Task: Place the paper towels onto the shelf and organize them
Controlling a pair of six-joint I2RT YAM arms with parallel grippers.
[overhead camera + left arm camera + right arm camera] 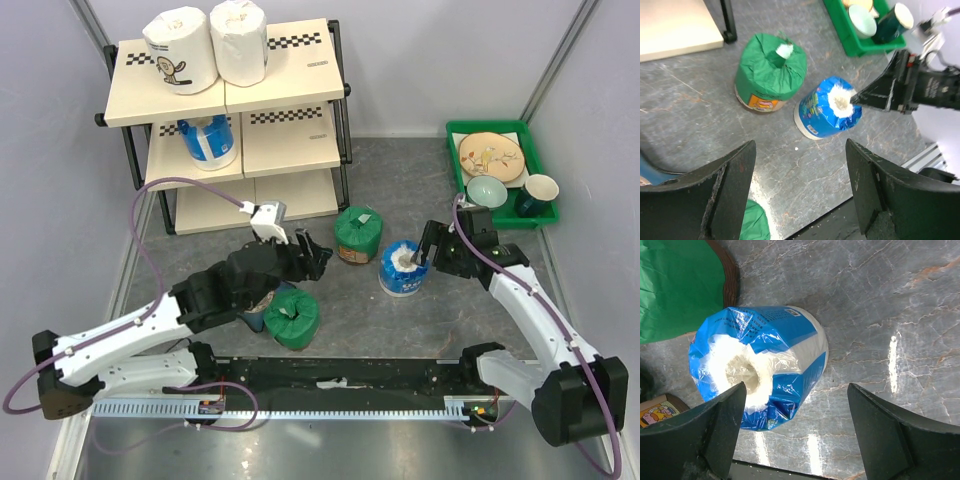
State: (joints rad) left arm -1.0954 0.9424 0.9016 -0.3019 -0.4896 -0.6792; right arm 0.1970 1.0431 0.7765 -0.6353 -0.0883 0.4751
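The shelf (290, 85) stands at the back left. Two white paper towels (182, 48) (240, 40) sit on its top board and a blue one (208, 140) on the middle board. On the floor are a green roll (357, 235) (771, 70), a blue roll (403, 268) (830, 107) (760, 362) and a second green roll (292, 318) beside my left arm. My left gripper (312, 252) (800, 146) hangs open above bare floor, short of these rolls. My right gripper (428, 248) (796, 387) is open at the blue roll, one finger (715, 425) over its core.
A green tray (487, 125) with a plate, a bowl and a cup stands at the back right. A blue object (255, 318) lies partly hidden under my left arm. Grey walls close in both sides, and the arms' black base rail runs along the near edge.
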